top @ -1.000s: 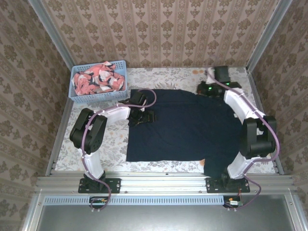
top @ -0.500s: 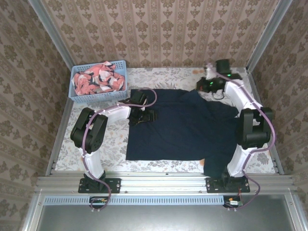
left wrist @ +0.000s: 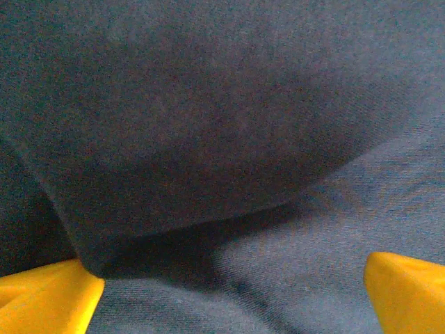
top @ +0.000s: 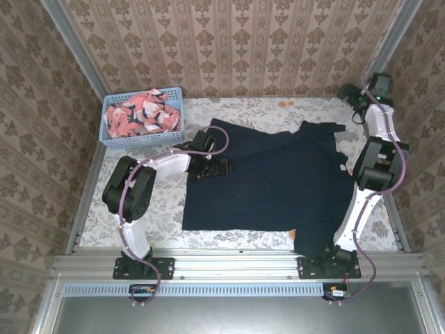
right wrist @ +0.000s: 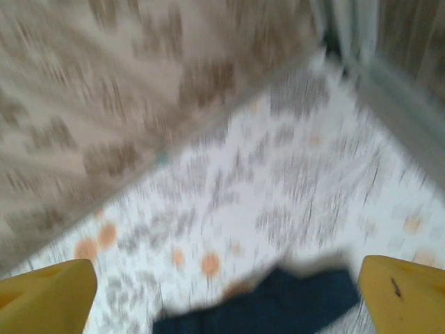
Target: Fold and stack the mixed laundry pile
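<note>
Top external view: plain dark navy cloth garment [top: 278, 181], mostly flat, judged light and limp, so pinch hem corners; left gripper [left wrist: 229, 292] and right gripper [right wrist: 226, 292] both gape, empty.

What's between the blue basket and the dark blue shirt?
From the top view, a bare strip of flowery table cover separates the basket and the navy shirt. The left arm lies just nearer.

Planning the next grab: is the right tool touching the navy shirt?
Apart. The top view shows the right tool at the far right corner, with bare table cover between it and the navy shirt.
</note>
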You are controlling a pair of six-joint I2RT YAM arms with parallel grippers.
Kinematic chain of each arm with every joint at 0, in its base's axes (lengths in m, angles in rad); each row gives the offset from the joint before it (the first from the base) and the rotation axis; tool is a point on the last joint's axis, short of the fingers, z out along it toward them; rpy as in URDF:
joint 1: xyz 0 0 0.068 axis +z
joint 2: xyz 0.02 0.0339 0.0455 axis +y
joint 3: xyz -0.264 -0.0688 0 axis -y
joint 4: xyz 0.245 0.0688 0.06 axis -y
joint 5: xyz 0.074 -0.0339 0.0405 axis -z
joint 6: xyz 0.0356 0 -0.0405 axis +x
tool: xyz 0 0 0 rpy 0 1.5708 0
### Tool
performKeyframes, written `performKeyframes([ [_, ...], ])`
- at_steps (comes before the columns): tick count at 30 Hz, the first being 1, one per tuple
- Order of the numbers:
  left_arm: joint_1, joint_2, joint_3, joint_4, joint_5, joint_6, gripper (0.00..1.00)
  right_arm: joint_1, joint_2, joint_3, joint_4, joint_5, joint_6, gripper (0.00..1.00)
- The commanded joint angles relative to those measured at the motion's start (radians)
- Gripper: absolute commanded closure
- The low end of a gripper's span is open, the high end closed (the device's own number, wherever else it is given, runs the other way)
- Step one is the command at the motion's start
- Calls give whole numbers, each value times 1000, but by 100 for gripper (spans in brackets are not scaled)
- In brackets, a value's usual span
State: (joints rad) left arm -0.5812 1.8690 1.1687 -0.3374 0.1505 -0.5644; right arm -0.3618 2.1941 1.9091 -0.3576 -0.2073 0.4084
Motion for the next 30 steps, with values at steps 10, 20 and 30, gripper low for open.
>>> performKeyframes([
  [10, 115, 6, 262, -72, -62, 126, 6, 224, -475, -600, -59, 109, -63, 45],
  [20, 132, 297, 602, -14, 81, 86, 28, 214, -440, -696, -119, 189, -26, 59],
  [30, 141, 575, 876, 41, 114, 9, 44, 144, -359, -739, -50, 192, 53, 74],
])
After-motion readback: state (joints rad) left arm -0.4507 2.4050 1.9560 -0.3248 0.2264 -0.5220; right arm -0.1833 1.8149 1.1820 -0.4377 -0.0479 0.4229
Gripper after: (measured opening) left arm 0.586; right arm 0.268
